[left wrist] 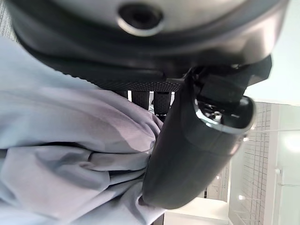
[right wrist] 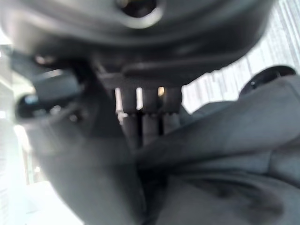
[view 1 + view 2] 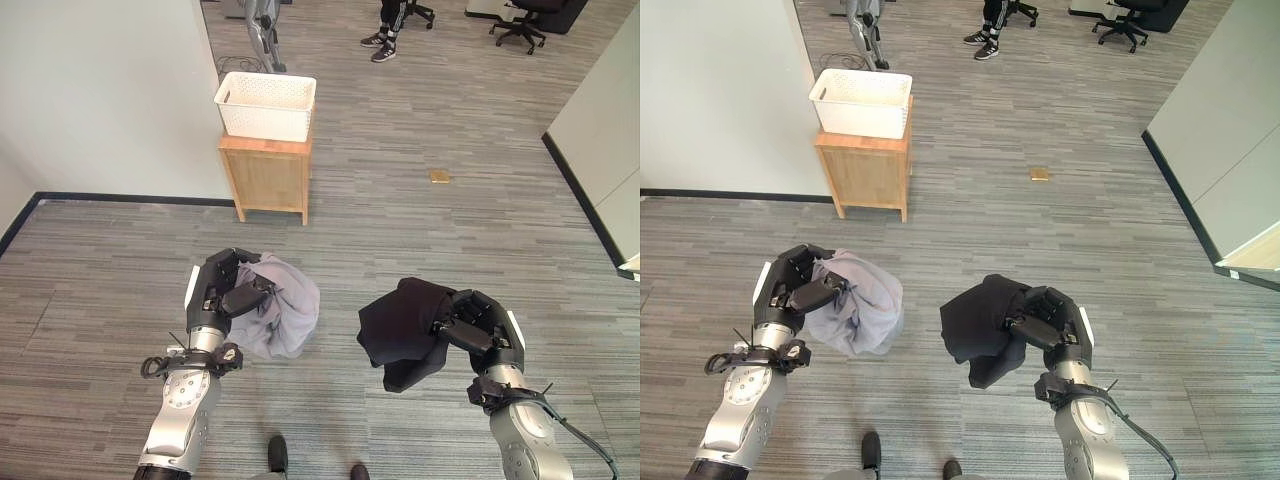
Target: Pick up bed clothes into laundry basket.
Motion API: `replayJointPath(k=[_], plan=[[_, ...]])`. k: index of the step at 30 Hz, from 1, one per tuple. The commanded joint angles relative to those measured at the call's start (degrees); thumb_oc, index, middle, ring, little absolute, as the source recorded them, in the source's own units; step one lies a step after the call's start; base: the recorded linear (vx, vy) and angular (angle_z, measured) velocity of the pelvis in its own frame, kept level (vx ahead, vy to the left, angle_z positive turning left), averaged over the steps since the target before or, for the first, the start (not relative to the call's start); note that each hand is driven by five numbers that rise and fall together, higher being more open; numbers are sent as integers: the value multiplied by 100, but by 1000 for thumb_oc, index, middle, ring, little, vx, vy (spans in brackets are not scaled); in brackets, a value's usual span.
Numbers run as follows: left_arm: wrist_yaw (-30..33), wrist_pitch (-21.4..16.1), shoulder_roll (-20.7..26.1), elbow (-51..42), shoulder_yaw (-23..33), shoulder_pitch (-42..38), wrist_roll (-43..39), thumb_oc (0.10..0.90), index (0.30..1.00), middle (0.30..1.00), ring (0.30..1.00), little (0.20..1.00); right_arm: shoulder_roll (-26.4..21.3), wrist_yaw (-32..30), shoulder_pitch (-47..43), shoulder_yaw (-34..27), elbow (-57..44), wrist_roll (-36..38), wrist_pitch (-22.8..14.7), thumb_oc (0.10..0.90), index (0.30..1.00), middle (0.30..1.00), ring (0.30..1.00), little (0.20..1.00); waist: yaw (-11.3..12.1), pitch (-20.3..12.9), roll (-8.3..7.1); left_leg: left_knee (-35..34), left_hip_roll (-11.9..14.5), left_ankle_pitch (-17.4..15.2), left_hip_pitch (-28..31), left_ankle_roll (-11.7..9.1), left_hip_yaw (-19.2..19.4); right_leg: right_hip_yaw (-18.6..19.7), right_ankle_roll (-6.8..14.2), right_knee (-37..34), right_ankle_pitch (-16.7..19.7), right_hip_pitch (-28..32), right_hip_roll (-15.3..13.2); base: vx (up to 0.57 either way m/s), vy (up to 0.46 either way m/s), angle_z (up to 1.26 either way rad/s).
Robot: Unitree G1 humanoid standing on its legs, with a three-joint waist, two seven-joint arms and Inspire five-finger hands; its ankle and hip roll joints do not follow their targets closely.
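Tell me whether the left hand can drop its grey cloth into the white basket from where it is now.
Probably not yet. The left hand grips the grey cloth well short of the white basket, which sits on a wooden cabinet further ahead. Open floor lies between, so nothing blocks the approach.

grey cloth (image 3: 285,310) soft matt | black cloth (image 3: 405,325) matt | basket (image 3: 265,105) white perforated plastic | stand (image 3: 268,178) pale wood

Both eye views look down from the head; wrist views sit close behind each hand.
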Motion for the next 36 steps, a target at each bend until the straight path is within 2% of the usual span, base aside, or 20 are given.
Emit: replayJointPath(k=[1,3,11,16,18,20,22,23,25,27,28,29,30,32,33,35,36], plan=[[-678,-395,-134,492,70,-394,-1262,400,300,300,300,300,109,-89,-213,-465,-633,-560,-506,400,300,300,300,300,282,-365,43,841,125,-1256,252,-440,153,-971,176,384,-221,-614,-290,0,4,6],[-704,-306,-47,548,-19,-386,-1237,400,300,300,300,300,40,-181,-351,-475,-539,-782,-431,400,300,300,300,300,298,-367,36,823,118,-1284,309,-395,164,-963,164,518,-281,-619,-306,10,29,14],[-620,-356,231,389,198,-429,-736,400,300,300,300,300,48,18,-381,-381,-449,-593,-412,400,300,300,300,300,416,-346,20,852,48,-1399,326,-329,146,-990,235,482,-273,-580,-368,25,30,2],[-666,-351,250,390,194,-394,-723,400,300,300,300,300,19,47,-451,-354,-409,-637,-407,400,300,300,300,300,447,-284,28,896,-26,-1477,281,-252,124,-970,280,606,-307,-634,-465,33,73,1],[-600,-392,344,399,283,-392,-541,400,300,300,300,300,-23,40,-592,-284,-405,-755,-407,400,300,300,300,300,479,-184,113,881,-115,-1553,261,-119,127,-939,376,1131,-366,-924,-611,2,169,-2],[-477,-446,434,391,452,-411,-482,400,300,300,300,300,-42,49,-722,-180,-390,-826,-410,400,300,300,300,300,513,-14,177,881,-111,-1630,263,14,244,-961,587,2317,-344,-1559,-749,-36,161,-37],[-331,-507,474,432,545,-469,-496,400,300,300,300,300,-9,64,-732,-34,-394,-857,-388,400,300,300,300,300,445,133,203,847,-133,-1698,415,21,289,-885,821,2927,118,-1974,-810,94,83,-50],[-294,-527,498,412,577,-512,-508,400,300,300,300,300,14,72,-740,-1,-388,-830,-376,400,300,300,300,300,405,204,204,835,-101,-1723,483,6,288,-850,848,2945,209,-2126,-807,175,9,-25],[-327,-559,562,320,621,-588,-554,400,300,300,300,300,36,112,-710,-47,-399,-806,-369,400,300,300,300,300,307,276,202,828,-13,-1808,599,-66,279,-740,760,2549,131,-2404,-798,270,-80,-4],[-383,-571,622,295,580,-663,-561,400,300,300,300,300,27,96,-654,-112,-422,-809,-369,400,300,300,300,300,223,266,209,764,75,-1946,757,-167,246,-678,698,2010,88,-2485,-799,304,-106,17],[-383,-572,622,296,579,-664,-561,400,300,300,300,300,26,96,-653,-113,-423,-809,-369,400,300,300,300,300,222,270,213,763,80,-1947,763,-168,244,-683,697,2001,92,-2474,-795,444,-165,15],[-394,-580,651,299,509,-816,-504,400,300,300,300,300,62,39,-600,-197,-385,-749,-406,400,300,300,300,300,90,228,164,733,147,-2101,988,-302,147,-469,712,1216,237,-2615,-896,494,-192,23],[-393,-587,639,340,455,-909,-491,400,300,300,300,300,61,19,-597,-221,-351,-733,-428,400,300,300,300,300,33,223,187,707,238,-2196,1157,-378,94,-487,764,795,375,-2607,-921,672,-268,40],[-413,-599,640,362,414,-988,-426,400,300,300,300,300,48,23,-600,-244,-384,-781,-439,400,300,300,300,300,-45,161,154,723,366,-2335,1449,-510,34,-627,863,503,548,-2730,-1030,436,-198,36],[-414,-601,638,364,412,-989,-425,400,300,300,300,300,46,24,-600,-244,-383,-782,-440,400,300,300,300,300,-58,166,171,725,385,-2344,1455,-513,21,-652,865,483,550,-2702,-1021,507,-278,29],[-471,-608,618,316,404,-946,-444,400,300,300,300,300,-81,114,-593,-193,-473,-813,-419,400,300,300,300,300,-120,46,171,1147,590,-2089,1622,-738,-134,-888,809,671,768,-2629,-1026,582,-370,36],[-474,-606,573,301,421,-917,-469,400,300,300,300,300,-148,138,-656,-159,-473,-791,-427,400,300,300,300,300,-98,3,232,1519,734,-1684,1621,-850,-185,-1002,707,833,729,-2569,-880,526,-391,33]])
